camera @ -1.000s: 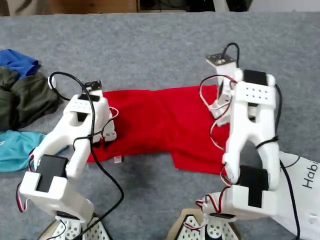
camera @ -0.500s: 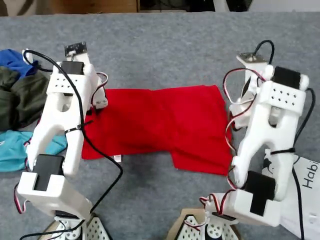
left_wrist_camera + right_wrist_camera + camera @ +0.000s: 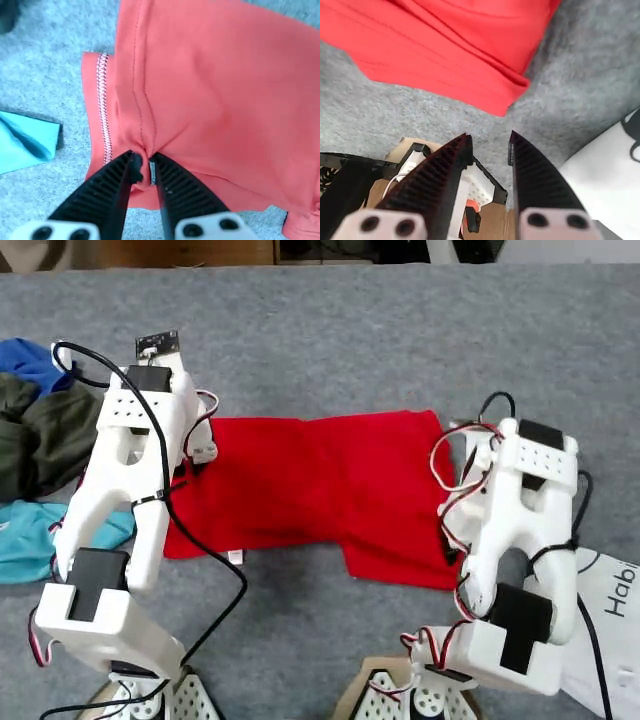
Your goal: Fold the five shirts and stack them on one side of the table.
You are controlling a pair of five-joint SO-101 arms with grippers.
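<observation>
Pinching the red shirt [image 3: 215,85] by its hem, the left tool [image 3: 145,162] has risen while the spread right tool [image 3: 488,142] has retreated.

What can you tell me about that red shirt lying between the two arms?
The red shirt is soft cloth, spread mostly flat on the gray table, with a white-stitched hem on its left end. The left end effector is shut on a small pucker of cloth by that hem. The right end effector hangs open beside the shirt's other end, not touching it.
</observation>
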